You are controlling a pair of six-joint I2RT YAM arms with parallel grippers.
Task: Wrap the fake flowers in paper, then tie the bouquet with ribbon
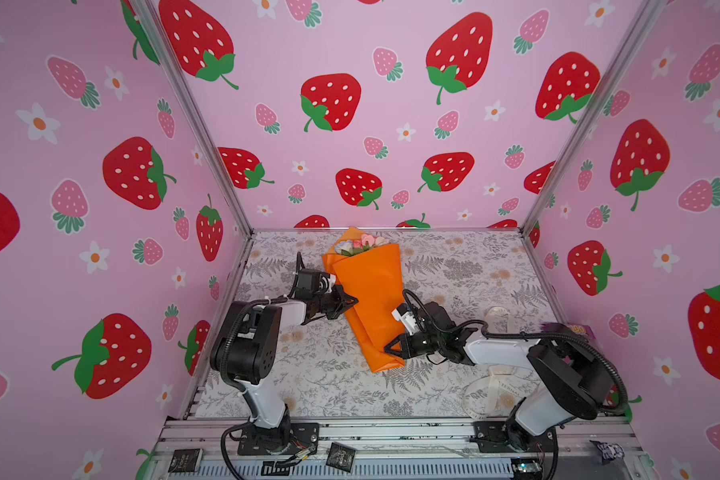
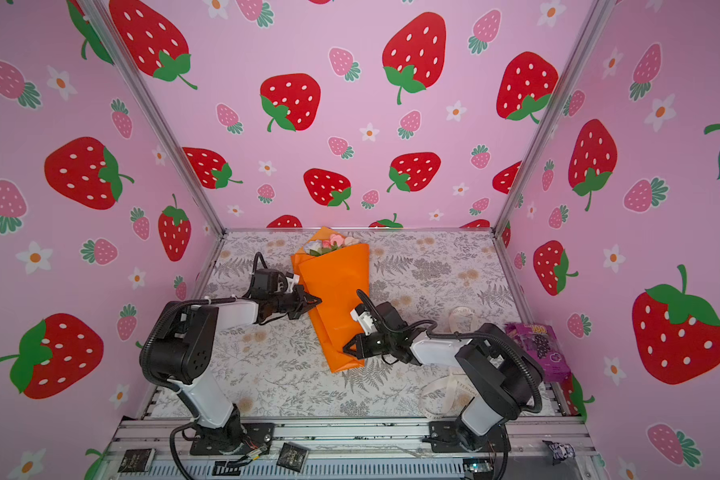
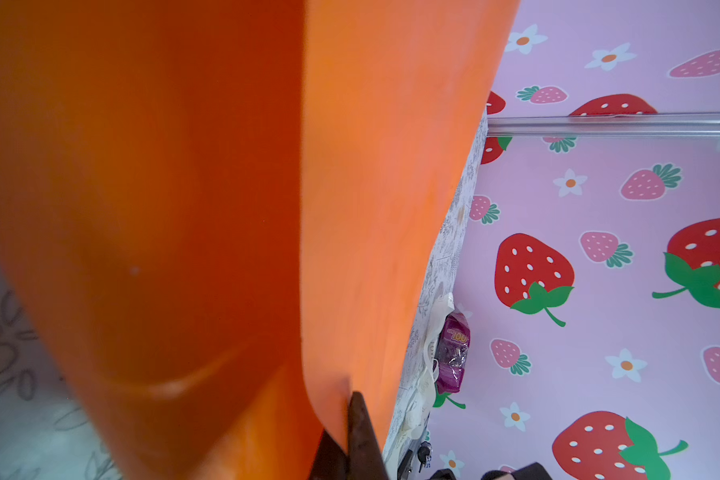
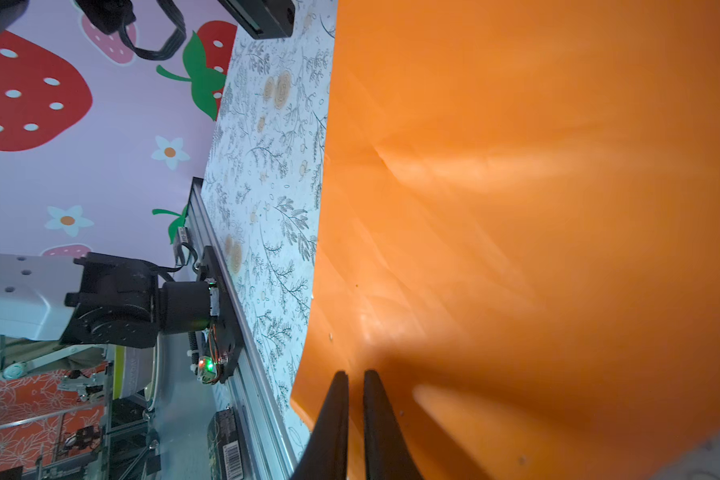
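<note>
Bouquet of fake flowers point(image 1: 371, 286) tight in left claw point(image 1: 352, 300); right claw point(image 1: 387, 348) beside it, grip unclear.

Both arms fold at the elbow and reach inward from bases on the near rail.
The left arm point(image 1: 246, 345) rises from its base, bends, and runs its forearm toward the middle. The left gripper point(image 1: 354, 300) points right, its fingers point(image 3: 362, 432) closed on an edge of the orange wrap point(image 1: 371, 286). The right arm point(image 1: 558, 370) mirrors it, forearm reaching left. The right gripper point(image 1: 388, 347) sits nearer the bases, fingers point(image 4: 336, 415) almost together with a slim gap; whether they pinch anything is unclear.
</note>
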